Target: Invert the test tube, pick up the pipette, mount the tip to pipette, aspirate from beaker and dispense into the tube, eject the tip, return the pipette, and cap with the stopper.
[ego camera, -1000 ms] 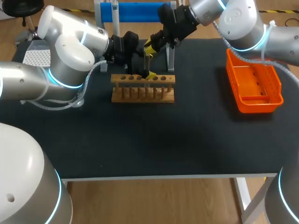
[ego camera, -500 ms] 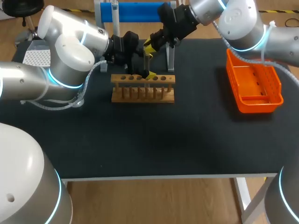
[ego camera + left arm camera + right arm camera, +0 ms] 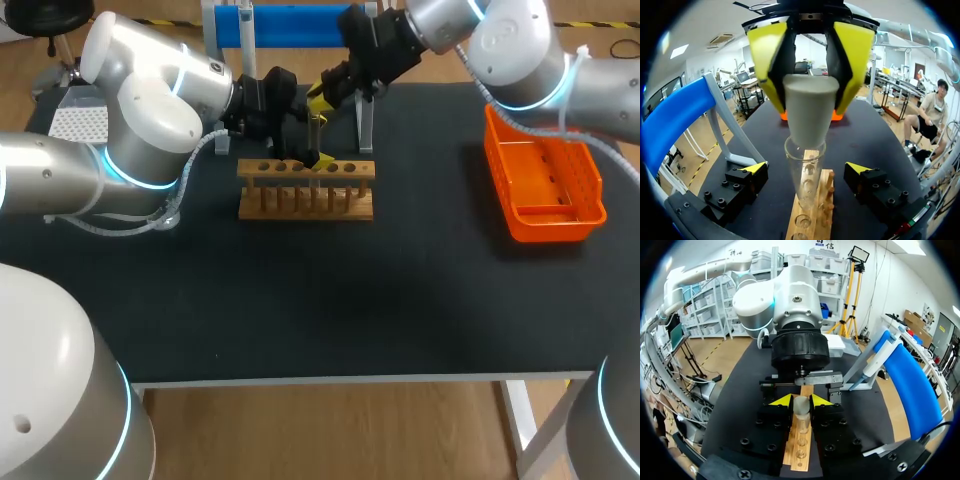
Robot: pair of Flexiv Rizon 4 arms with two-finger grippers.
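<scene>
Now right jaws pinch stopper (image 3: pixel 807 110) over test tube (image 3: pixel 805 175); left jaws apart.

No readable text, label, brand, number or sign shows on the table (image 3: pixel 400 300) or on anything on it.

My left arm (image 3: pixel 150 110) and right arm (image 3: pixel 510 50) converge, left tool (image 3: pixel 806 170) spread wide, right tool (image 3: pixel 800 401) clamped close by.
</scene>
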